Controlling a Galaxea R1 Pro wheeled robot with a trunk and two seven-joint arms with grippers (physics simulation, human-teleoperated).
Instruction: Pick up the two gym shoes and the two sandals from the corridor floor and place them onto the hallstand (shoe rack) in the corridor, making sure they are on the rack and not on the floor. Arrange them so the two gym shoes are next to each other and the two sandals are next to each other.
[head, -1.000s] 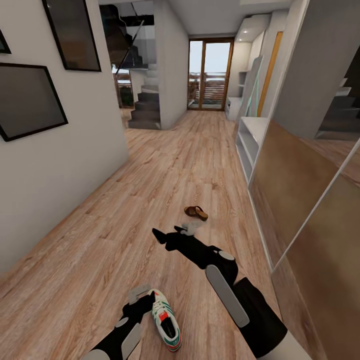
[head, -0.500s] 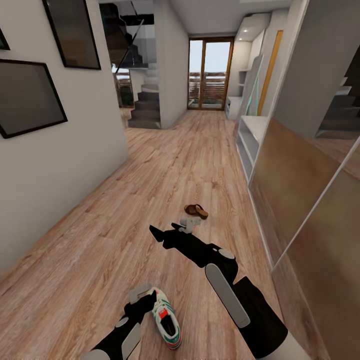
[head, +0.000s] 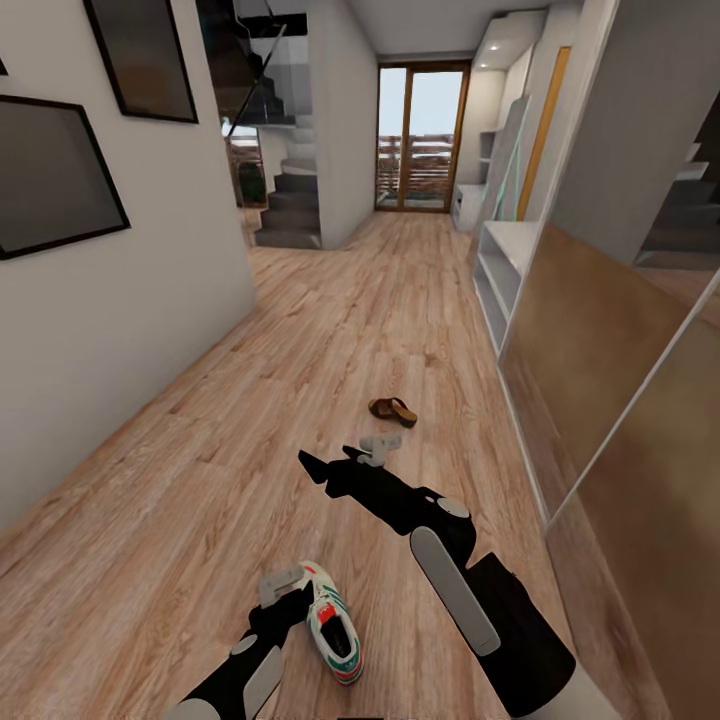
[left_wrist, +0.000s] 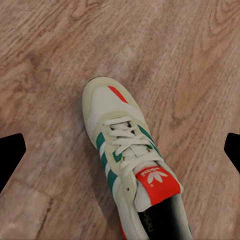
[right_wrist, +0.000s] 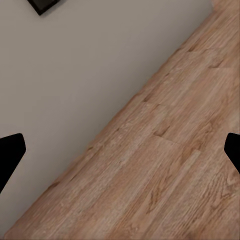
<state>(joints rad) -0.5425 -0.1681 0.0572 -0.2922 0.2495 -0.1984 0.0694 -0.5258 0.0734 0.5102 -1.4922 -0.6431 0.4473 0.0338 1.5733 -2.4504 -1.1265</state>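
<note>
With the left gripper (head: 300, 590) hanging just above one gym shoe (head: 333, 634), the step in hand reads as the approach to the first pick. In the left wrist view the gym shoe (left_wrist: 127, 165) lies upright on the corridor floor (head: 300, 380), directly ahead of the gripper and between the two fingertips (left_wrist: 10, 155), which stand wide apart at the edges of the picture and touch nothing. The left gripper is therefore released and empty.

The right gripper (head: 345, 462) is held out further forward, well clear of the gym shoe. Its wrist view looks across bare floor planks towards a grey wall (right_wrist: 90, 75); the fingertips sit far apart there too, so this gripper is likewise released and holds nothing.

One sandal (head: 392, 410) lies on the floor just beyond the right gripper, on its far side. The hallstand (head: 505, 265) stands well beyond both grippers, against the wall on the right-arm side of the corridor. A second gym shoe and a second sandal cannot be located.

Next move, as a judgement: lower the left gripper so the fingers straddle the shoe across its width near the laced midsection, then close. Risk: a grip too near the toe may let the shoe tip on lifting.
</note>
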